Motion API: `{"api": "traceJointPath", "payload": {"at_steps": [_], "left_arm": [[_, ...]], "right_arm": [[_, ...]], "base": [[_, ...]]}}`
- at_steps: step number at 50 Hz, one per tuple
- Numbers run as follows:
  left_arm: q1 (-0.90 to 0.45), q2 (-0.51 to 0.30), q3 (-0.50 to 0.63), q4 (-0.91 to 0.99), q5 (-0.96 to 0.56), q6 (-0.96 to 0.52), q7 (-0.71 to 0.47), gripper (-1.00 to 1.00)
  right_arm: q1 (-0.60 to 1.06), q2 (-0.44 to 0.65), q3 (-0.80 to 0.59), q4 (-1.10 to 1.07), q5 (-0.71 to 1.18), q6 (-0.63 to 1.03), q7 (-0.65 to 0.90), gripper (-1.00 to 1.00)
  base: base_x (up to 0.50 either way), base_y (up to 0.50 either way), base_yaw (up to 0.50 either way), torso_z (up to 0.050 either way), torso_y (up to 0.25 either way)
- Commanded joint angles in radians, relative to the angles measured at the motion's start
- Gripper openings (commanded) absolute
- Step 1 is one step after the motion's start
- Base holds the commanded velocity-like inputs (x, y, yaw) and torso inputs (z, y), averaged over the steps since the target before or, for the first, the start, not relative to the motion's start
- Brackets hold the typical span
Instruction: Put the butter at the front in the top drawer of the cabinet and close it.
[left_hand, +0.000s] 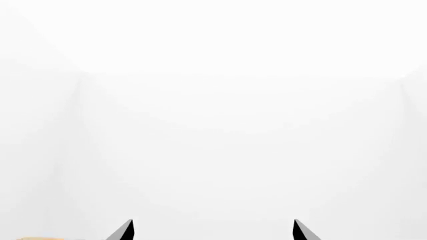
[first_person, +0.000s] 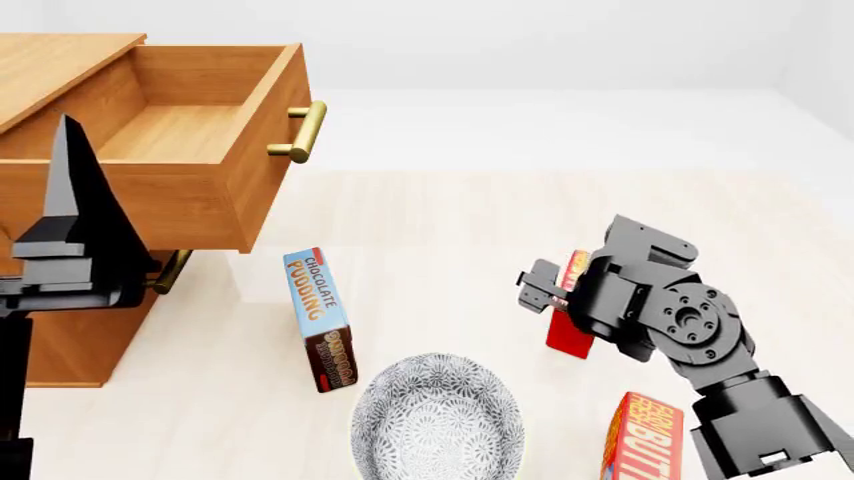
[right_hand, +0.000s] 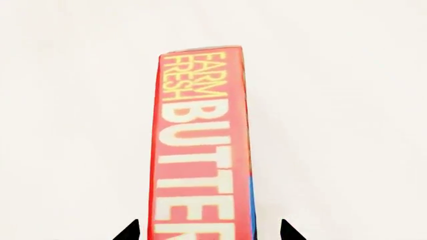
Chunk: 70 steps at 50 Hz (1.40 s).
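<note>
Right gripper (right_hand: 209, 231) sits around the butter (right_hand: 202, 145), its 2 dark fingertips showing on either side of the carton's narrow red face with small gaps visible; whether the pads actually press the carton I cannot tell. In the head view this butter (first_person: 571, 318) lies flat on the pale surface (first_person: 454, 230), mostly hidden behind the black wrist of the right arm, and it is the farther of the 2 cartons from the robot. Lying flat leaves the sides free for a pinch from above, which is probably why the gripper comes down over it. The second butter carton (first_person: 646, 437) lies nearer the robot, at the lower edge of that view.

Left gripper (left_hand: 212, 231) is spread wide with nothing between its tips, pointing at blank white wall. It is parked beside the cabinet (first_person: 67, 330), clear of the work.

Above it the top drawer (first_person: 200, 130) is pulled well out, brass handle (first_person: 304, 130) forward, its bare wooden floor ready to receive the carton. Closing it comes afterwards.

Writing: the gripped face reads "FARM FRESH BUTTER" in yellow and white on red. A blue-and-brown box (first_person: 320, 318) reads "CHOCOLATE PUDDING", leaning near a patterned grey bowl (first_person: 435, 425).
</note>
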Motion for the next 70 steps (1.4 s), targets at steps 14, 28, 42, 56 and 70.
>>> {"api": "traceJointPath", "payload": {"at_steps": [14,28,42,56,70], "left_arm": [[0.002,0.006,0.011,-0.014,0.001,0.009,0.006,1.0],[-0.001,0.008,0.015,-0.021,0.0,0.011,0.006,1.0],[-0.003,0.011,0.017,-0.028,-0.002,0.017,0.009,1.0],[0.011,0.0,0.002,-0.016,-0.013,0.017,0.002,1.0],[0.026,-0.018,-0.006,0.014,-0.031,0.015,0.004,1.0]], "right_arm": [[-0.013,-0.011,-0.01,0.039,-0.009,-0.013,-0.04,1.0],[-0.005,-0.027,-0.024,0.079,-0.023,-0.019,-0.096,-1.0],[0.0,-0.022,-0.041,0.065,-0.043,-0.021,-0.101,-1.0],[0.007,0.034,-0.06,-0.134,-0.058,0.012,0.02,-1.0],[0.249,0.164,-0.102,-0.479,0.089,0.334,0.21,-1.0]], "base": [[0.0,0.0,0.0,0.0,0.0],[0.0,0.0,0.0,0.0,0.0],[0.0,0.0,0.0,0.0,0.0],[0.0,0.0,0.0,0.0,0.0],[0.0,0.0,0.0,0.0,0.001]]}}
